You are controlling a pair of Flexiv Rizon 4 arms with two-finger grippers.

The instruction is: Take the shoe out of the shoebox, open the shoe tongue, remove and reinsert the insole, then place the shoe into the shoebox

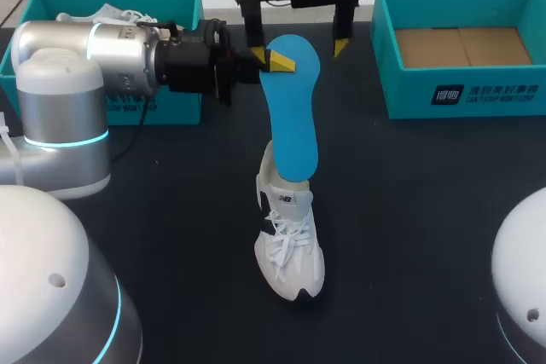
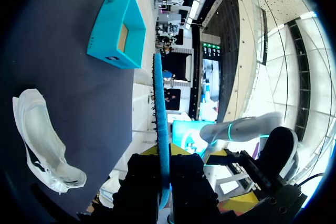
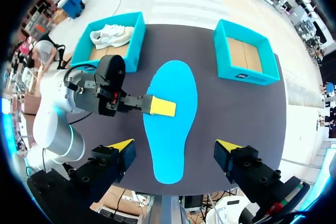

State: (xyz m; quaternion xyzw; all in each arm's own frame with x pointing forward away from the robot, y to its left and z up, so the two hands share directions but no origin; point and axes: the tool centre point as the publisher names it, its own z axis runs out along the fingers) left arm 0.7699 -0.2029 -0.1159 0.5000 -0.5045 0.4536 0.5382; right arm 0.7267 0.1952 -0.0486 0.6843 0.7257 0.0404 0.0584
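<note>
A white sneaker (image 1: 290,245) stands on the dark table, toe toward the front edge. A blue insole (image 1: 293,117) rises from its opening, its lower end at the collar. My left gripper (image 1: 275,60) is shut on the insole's upper part from the side. In the left wrist view the insole (image 2: 160,129) runs edge-on between the fingers of my left gripper (image 2: 164,153), with the sneaker (image 2: 42,140) off to one side. My right gripper (image 3: 175,146) is open, its fingers wide on either side of the insole (image 3: 170,119) without touching it. In the head view my right gripper (image 1: 299,49) straddles the insole's top.
A teal shoebox (image 1: 461,49) with a bare cardboard floor stands at the back right. Another teal box (image 1: 183,104) at the back left holds a second white shoe (image 1: 111,14), partly behind my left arm (image 1: 94,57). Dark table lies on both sides of the sneaker.
</note>
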